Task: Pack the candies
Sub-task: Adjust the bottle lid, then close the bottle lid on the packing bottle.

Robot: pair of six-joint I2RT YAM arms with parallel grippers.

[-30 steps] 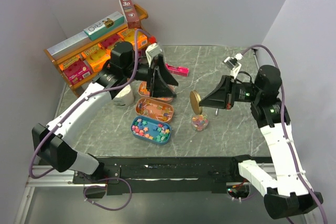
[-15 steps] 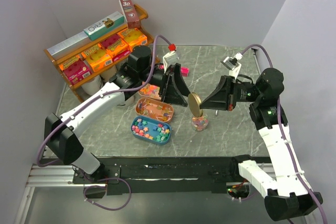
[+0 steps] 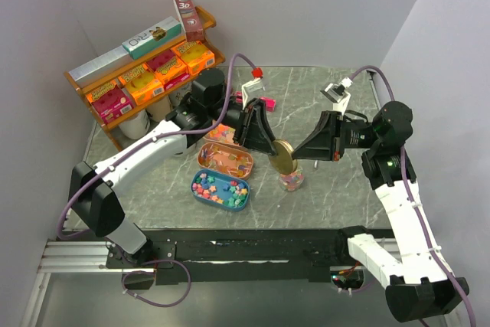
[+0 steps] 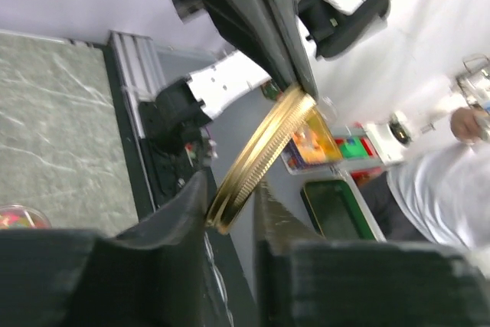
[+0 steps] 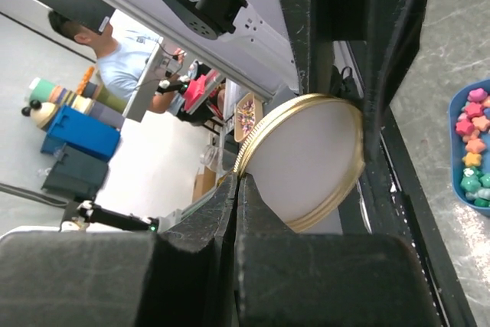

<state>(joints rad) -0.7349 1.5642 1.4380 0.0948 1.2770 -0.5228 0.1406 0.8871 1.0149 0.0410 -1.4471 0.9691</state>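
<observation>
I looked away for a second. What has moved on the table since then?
The left pincer swung right from over the copper tin to the gold lid and narrowed, jaws now straddling its rim; a firm grip isn't clear. The right pincer stayed shut on the lid above the jar. Tin, jar and candies didn't move.

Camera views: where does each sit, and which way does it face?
Top external: fixed above, behind the bases, looking down on the table; left arm and right arm both show.
Left wrist: rides the left arm, looking along the left gripper's fingers at the gold lid.
Right wrist: rides the right arm, looking along the right gripper's fingers at that lid from the opposite side.
Shared: all three show the lid.
</observation>
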